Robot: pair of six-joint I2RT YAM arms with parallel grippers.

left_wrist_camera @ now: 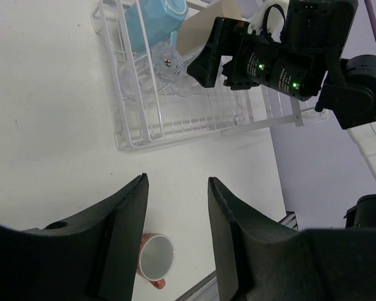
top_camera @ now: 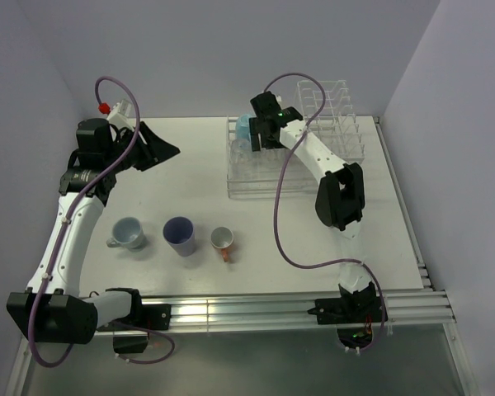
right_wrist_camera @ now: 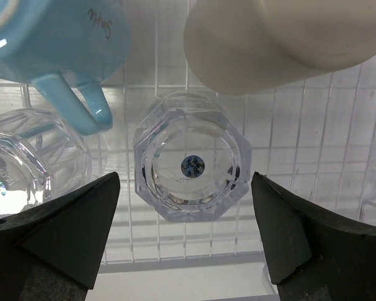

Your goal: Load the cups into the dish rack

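The clear dish rack stands at the back centre of the table. Its low section holds a light blue cup, a tan cup and two clear glasses, one upside down and one at the left. My right gripper is open and empty, hovering just above the upside-down glass. The pale grey-blue mug, purple cup and orange-handled mug stand in a row on the table near the front. My left gripper is open and empty, raised at the back left; the orange mug shows below its fingers.
The rack's taller section of upright dividers is at the back right. A metal rail runs along the table's near edge. Walls close in the left, back and right sides. The right arm's cable loops over the table.
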